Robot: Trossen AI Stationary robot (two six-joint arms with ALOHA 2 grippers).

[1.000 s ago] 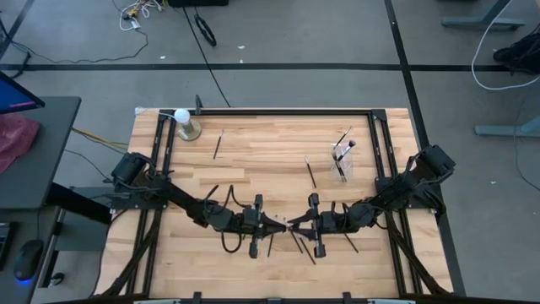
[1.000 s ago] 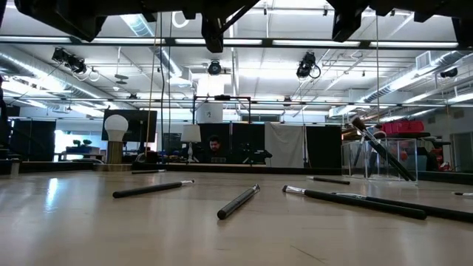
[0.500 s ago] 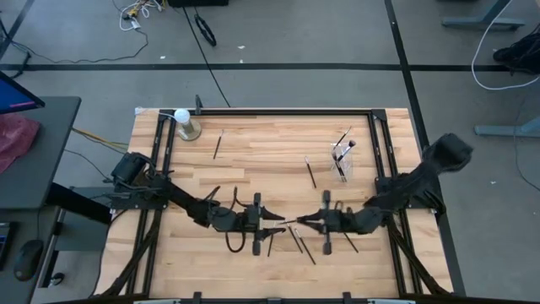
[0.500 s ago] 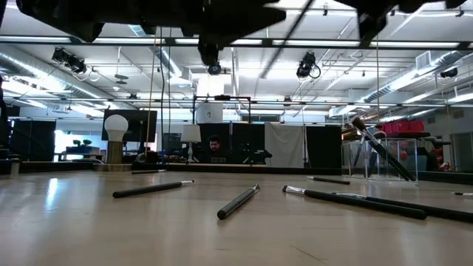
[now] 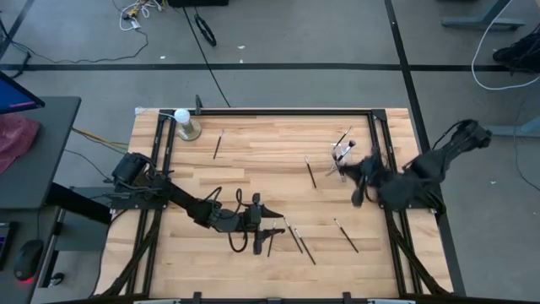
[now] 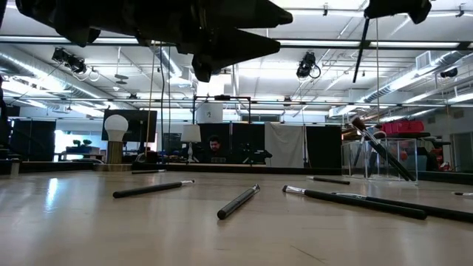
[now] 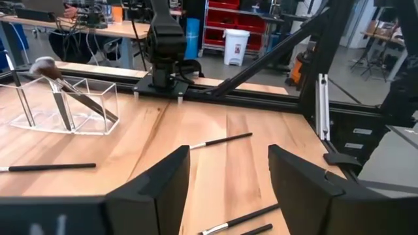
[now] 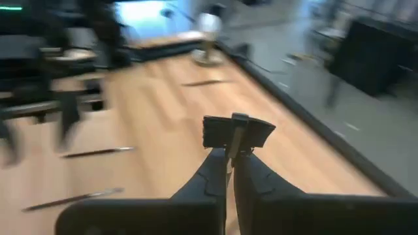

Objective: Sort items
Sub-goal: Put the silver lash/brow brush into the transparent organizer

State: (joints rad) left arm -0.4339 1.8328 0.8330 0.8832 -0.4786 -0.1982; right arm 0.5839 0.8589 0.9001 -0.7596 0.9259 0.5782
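Several thin dark brushes lie flat on the wooden table point(image 5: 253, 169): one at the far left point(image 5: 218, 143), one in the middle point(image 5: 310, 171), and a few near the front point(image 5: 299, 241) point(image 5: 346, 235). A clear cup point(image 5: 342, 162) at the far right has brushes leaning in it. My left gripper point(image 5: 283, 228) stays low near the front middle, open and with nothing between its fingers point(image 7: 163, 189). Beside the cup, my right gripper point(image 5: 359, 176) is raised and shut on one thin dark brush point(image 6: 361, 50). My right gripper pinches the thin brush's shaft point(image 8: 232, 145) between its two shut fingers. Which end of the brush it has, I cannot tell. In the low view the brush hangs below the gripper, slightly tilted, lifted well clear of the table.
A white ball on a metallic base point(image 5: 184, 123) stands at the far left corner. A black frame point(image 5: 270, 111) runs along the table's far edge and down both sides. Two brushes lie between the ball and the cup. A person sits in the room beyond the table point(image 6: 215, 145).
The two grippers met at the front middle over one brush. My left gripper has opened and let it go; my right gripper has shut on it. My right gripper has then carried the brush up and toward the far right, to the clear cup.
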